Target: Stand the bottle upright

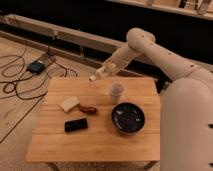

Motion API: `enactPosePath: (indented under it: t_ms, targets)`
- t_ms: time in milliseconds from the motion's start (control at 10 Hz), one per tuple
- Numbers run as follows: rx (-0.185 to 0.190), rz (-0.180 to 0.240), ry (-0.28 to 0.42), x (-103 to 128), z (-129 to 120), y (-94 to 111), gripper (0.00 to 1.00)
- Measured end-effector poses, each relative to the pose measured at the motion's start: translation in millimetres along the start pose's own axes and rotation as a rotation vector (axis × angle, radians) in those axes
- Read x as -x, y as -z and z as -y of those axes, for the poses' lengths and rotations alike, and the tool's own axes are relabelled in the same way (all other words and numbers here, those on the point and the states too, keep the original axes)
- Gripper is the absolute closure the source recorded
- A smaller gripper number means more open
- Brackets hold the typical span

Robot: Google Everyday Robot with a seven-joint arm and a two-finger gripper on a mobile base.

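My gripper (98, 75) hangs over the far left part of the wooden table (100, 145), at the end of the outstretched white arm (137, 42). It points down and to the left, well above the tabletop. A pale whitish tip shows at its end; I cannot tell whether this is the clear bottle or part of the gripper. No bottle shows on the table. A translucent white cup (116, 91) stands upright to the right of the gripper.
A black bowl (128, 118) sits in front of the cup. A pale block (70, 103), a small brown item (89, 109) and a black phone (76, 125) lie on the table's left half. Cables and a small box (36, 66) lie on the floor at left.
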Motion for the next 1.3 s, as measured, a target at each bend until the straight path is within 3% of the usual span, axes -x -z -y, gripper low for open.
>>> enactPosePath:
  t_ms: [100, 500, 800, 1300]
  targets:
    - [0.051, -0.020, -0.054, 6.8, 19.3, 8.5, 1.00]
    - [0.163, -0.049, -0.149, 21.1, 64.5, 23.8, 1.00]
    - [0.231, -0.068, -0.185, 25.6, 85.0, 24.8, 1.00]
    - [0.241, -0.071, -0.190, 25.9, 88.4, 24.5, 1.00]
